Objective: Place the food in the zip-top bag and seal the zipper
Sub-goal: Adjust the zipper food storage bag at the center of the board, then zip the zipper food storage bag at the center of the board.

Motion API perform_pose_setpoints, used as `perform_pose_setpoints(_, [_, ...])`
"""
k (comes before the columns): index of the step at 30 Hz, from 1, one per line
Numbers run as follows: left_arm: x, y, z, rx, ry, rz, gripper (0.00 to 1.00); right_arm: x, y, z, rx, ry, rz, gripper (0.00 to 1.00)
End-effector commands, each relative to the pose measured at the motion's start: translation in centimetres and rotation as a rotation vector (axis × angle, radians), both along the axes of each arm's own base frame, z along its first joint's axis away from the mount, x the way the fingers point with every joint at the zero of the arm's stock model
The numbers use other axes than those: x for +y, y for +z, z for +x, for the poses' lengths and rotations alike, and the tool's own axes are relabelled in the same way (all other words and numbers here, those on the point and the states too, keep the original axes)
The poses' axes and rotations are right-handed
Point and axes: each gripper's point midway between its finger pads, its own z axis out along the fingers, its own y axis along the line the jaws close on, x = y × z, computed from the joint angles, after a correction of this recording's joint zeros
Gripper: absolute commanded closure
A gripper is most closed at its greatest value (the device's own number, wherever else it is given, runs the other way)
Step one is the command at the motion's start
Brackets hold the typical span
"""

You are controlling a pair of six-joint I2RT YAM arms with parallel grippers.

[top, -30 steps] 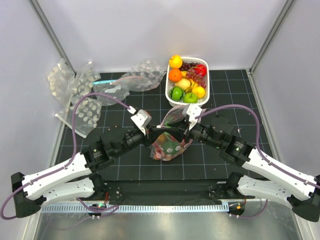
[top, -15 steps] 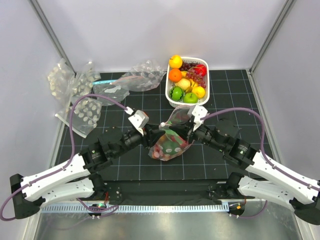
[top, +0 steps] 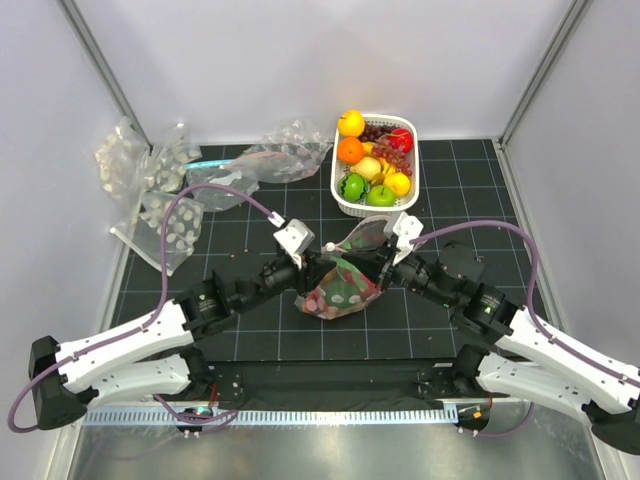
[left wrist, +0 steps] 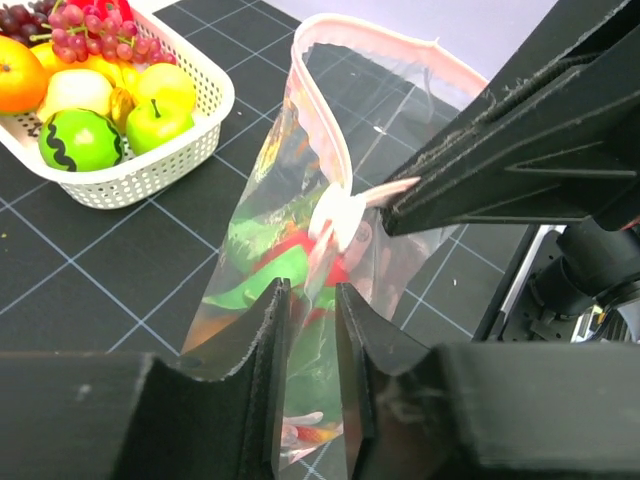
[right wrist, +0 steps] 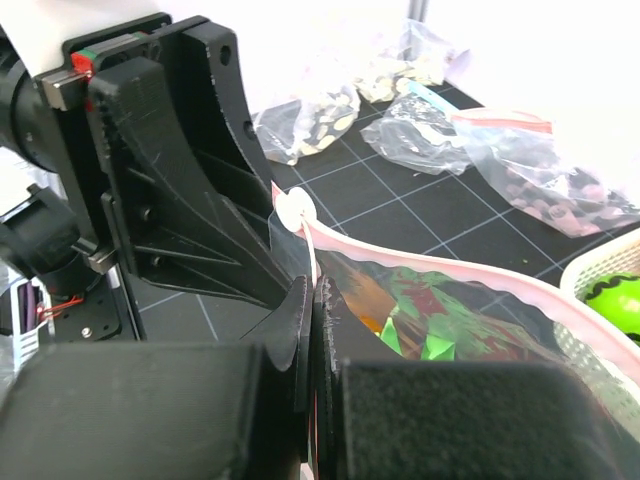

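Note:
The dotted zip-top bag (top: 340, 287) hangs above the mat from my right gripper, with red and green food (left wrist: 290, 255) showing through it. Its pinkish zipper (left wrist: 380, 45) arches along the top edge and looks parted at the far end. My right gripper (right wrist: 312, 290) is shut on the bag's upper edge just below the zipper (right wrist: 480, 275). In the top view it (top: 381, 262) holds the bag's top edge near the slider. My left gripper (left wrist: 312, 300) is at the bag's left side (top: 316, 268). Its jaws stand slightly apart with the bag's film between them.
A white basket (top: 410, 165) of round fruits and grapes stands right behind the bag, and shows in the left wrist view (left wrist: 190, 140). Several other clear bags (top: 160, 205) lie at the back left, and one more (top: 285, 152) lies beside the basket.
My left gripper has stayed at the bag's left side. My right gripper has shifted slightly right, still holding the bag. The bag's top has leaned over and lowered a little.

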Motion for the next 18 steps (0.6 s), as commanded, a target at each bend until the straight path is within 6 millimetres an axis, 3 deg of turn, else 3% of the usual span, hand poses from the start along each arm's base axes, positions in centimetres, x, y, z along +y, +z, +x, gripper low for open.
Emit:
perform_pose_setpoints(1, [0.1, 3.3, 0.2, -0.04, 0.008, -0.074, 0.73, 0.5, 4.4, -0.9, -0.088, 0.056, 0.112, 0.99])
perform_pose_setpoints(4, [0.6, 3.7, 0.1, -0.053, 0.019, -0.096, 0.79, 0.6, 4.3, -0.9, -0.089, 0.063, 0.108, 0.99])
perform_pose_setpoints(5, [0.7, 4.1, 0.0, -0.059, 0.018, -0.111, 0.85, 0.6, 4.3, -0.9, -0.091, 0.061, 0.107, 0.99])
perform_pose_setpoints(6, [0.9, 3.9, -0.1, -0.061, 0.019, -0.114, 0.99, 0.6, 4.3, -0.9, -0.091, 0.061, 0.107, 0.99])
perform_pose_setpoints(12, [1.6, 4.3, 0.3, -0.064, 0.058, -0.129, 1.0, 0.5, 4.2, -0.8, -0.094, 0.053, 0.107, 0.88])
perform_pose_setpoints(18, [2.9, 4.5, 0.9, -0.061, 0.129, -0.138, 1.0, 0.6, 4.0, -0.7, -0.094, 0.052, 0.108, 0.69])
